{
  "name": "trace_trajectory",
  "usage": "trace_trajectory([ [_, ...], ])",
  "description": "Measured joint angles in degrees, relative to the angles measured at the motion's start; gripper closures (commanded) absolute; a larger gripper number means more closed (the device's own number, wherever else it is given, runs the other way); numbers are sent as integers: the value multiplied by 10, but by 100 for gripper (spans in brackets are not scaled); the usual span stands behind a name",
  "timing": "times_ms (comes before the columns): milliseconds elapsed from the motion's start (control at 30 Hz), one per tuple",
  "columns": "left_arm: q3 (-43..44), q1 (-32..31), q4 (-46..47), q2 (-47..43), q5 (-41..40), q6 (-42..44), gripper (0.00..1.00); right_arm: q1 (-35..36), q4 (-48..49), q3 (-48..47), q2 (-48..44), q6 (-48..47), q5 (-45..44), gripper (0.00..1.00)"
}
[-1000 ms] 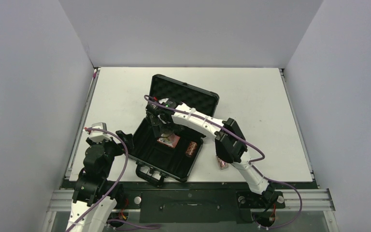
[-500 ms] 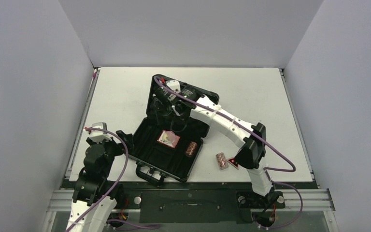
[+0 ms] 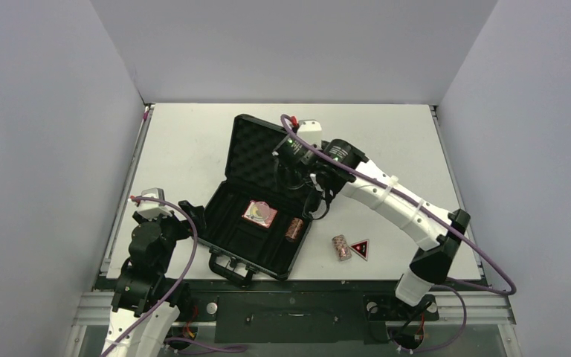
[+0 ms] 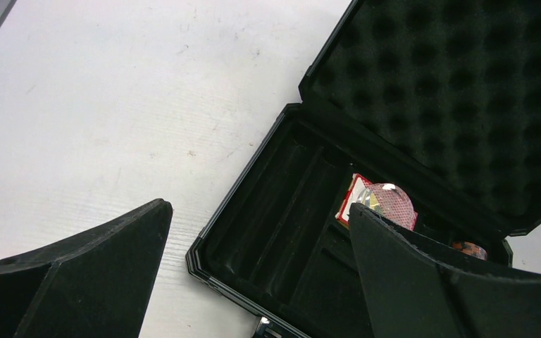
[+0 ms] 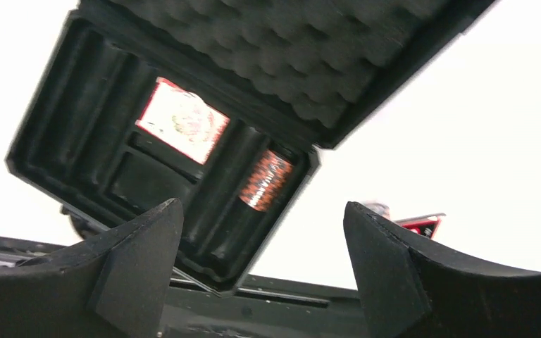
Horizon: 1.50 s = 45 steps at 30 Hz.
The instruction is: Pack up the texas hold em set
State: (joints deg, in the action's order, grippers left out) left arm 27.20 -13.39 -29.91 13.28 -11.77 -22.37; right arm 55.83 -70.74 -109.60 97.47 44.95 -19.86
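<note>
Case (image 5: 91, 91) lies open below my spread right fingers (image 5: 134, 274), card box (image 5: 182, 120) and chip roll (image 5: 265, 181) inside. Left fingers (image 4: 423, 274) are spread too.

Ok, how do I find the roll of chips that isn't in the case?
Find the open black case in the middle of the white table. Just past its right side in the top view, on the tabletop, lies a reddish-brown chip roll beside a small red-black triangle. Its twin sits inside the case; this one lies outside.
</note>
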Motion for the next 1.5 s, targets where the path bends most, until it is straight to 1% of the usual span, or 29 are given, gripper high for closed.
trace_trajectory([
  [200,0,0,0,0,-3,0,4,0,2,137,-91,43,-38,20],
  [400,0,0,0,0,-5,0,4,-14,10,253,-189,85,-53,19],
  [633,0,0,0,0,-12,0,4,-79,43,405,-294,120,-28,19],
  [767,0,0,0,0,-14,-1,4,-111,50,466,-338,131,-19,18],
  [900,0,1,0,0,-15,-1,4,-154,64,534,-378,136,5,19],
  [1000,0,1,0,-1,-16,-2,4,-175,78,567,-392,129,29,23],
  [1067,0,1,0,-2,-16,-4,4,-176,92,581,-394,116,51,25],
  [1200,0,1,-1,-3,-18,-7,4,-174,118,589,-373,75,89,28],
  [1500,0,1,-2,-3,-20,-10,4,-120,189,592,-296,-23,149,28],
])
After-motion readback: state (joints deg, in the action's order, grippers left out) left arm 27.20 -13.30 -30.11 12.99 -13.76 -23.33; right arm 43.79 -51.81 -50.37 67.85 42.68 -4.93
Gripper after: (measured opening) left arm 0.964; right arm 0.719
